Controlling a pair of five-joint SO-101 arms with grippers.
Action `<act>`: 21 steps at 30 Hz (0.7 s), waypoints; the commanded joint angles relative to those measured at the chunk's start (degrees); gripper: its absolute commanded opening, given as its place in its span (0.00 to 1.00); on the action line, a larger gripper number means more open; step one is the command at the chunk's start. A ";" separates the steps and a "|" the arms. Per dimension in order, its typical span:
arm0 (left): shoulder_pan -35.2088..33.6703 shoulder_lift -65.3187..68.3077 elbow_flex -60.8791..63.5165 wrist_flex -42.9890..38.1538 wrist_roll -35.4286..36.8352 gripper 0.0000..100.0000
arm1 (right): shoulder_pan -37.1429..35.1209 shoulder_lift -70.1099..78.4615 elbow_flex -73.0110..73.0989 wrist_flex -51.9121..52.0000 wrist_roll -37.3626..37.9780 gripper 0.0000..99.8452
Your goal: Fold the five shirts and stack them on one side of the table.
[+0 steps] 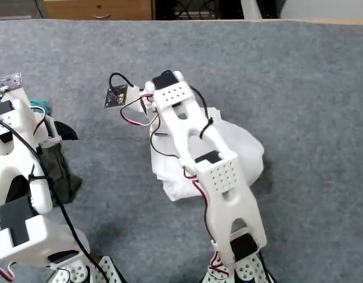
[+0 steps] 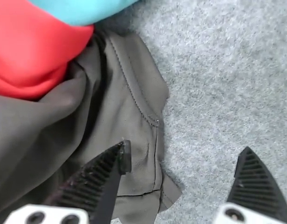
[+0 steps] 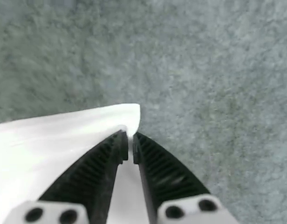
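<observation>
Closest in, the right gripper (image 3: pixel 130 140) has its 2 ribbed black fingers pressed together on a corner of the white cotton shirt (image 3: pixel 55 140), with the pinched hem drawn to a thin point. From the high view that shirt lies crumpled in a loose heap at the middle of the grey felt-covered table (image 1: pixel 299 76), largely under the right arm. At the left edge, the left gripper (image 2: pixel 185 154) hangs with its fingers wide apart, 1 tip over the dark grey fabric shirt (image 2: pixel 87 116), the other over bare felt. That shirt is rumpled, its stitched seam showing, and it touches a red shirt (image 2: pixel 31 51), with a teal shirt (image 2: pixel 78 7) just beside that. Beyond the far table edge stands a wooden drawer unit (image 1: pixel 99 9).
</observation>
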 commanded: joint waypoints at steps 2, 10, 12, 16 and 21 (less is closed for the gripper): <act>-0.48 -0.35 0.04 -0.26 -0.62 0.35 | 0.79 -1.01 -3.74 2.73 0.26 0.01; -0.57 -0.35 0.04 -0.26 -0.62 0.35 | 2.02 -4.53 -10.68 7.65 -4.31 0.01; -0.57 -0.35 0.04 -0.26 -0.62 0.35 | 2.20 -6.37 -12.97 8.44 -6.77 0.01; -0.57 -0.35 0.04 -0.26 -0.62 0.35 | 2.37 -11.38 -18.59 8.26 -13.54 0.01; -0.31 -0.35 0.04 -0.26 -0.62 0.35 | 2.37 -19.21 -28.70 8.35 -17.32 0.01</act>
